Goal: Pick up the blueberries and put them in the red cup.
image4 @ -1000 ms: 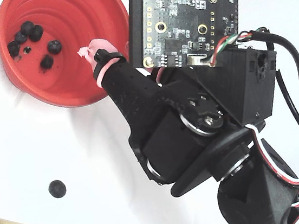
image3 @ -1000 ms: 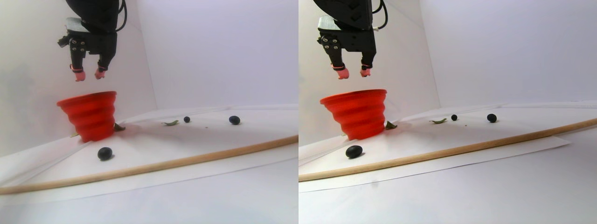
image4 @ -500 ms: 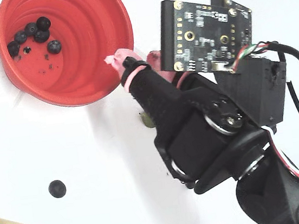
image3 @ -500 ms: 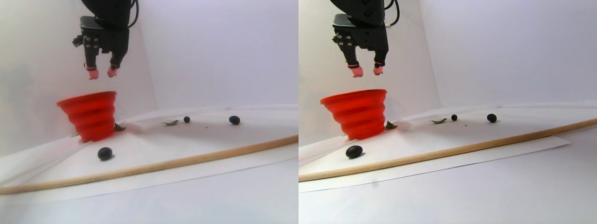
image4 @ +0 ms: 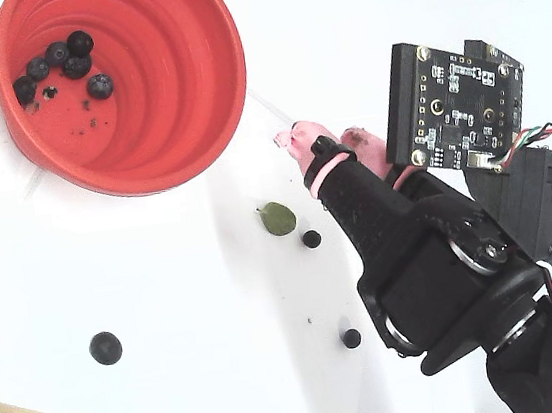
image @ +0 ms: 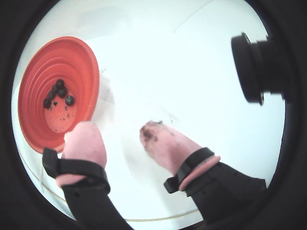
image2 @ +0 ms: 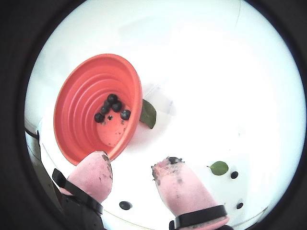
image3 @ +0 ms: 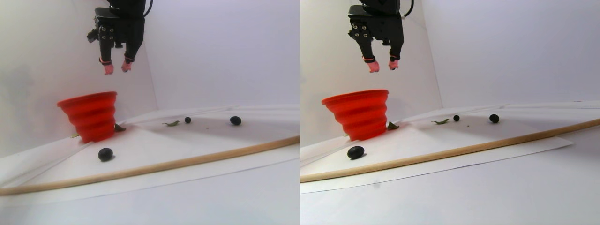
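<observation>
End effector (image3: 116, 69) parted, empty, high above the worktop (image3: 187, 187). Red cup (image3: 91, 117) below, slightly left in the stereo pair view, holding blueberries (image4: 62, 63). Three more berries loose on the worktop.

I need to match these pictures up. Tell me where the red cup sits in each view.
A wrist view: red cup at left, six berries inside.
Another wrist view: cup left of centre.
Stereo pair view: left side of each half.
Fixed view: top left.
Shared landmark: the berries in it.
</observation>
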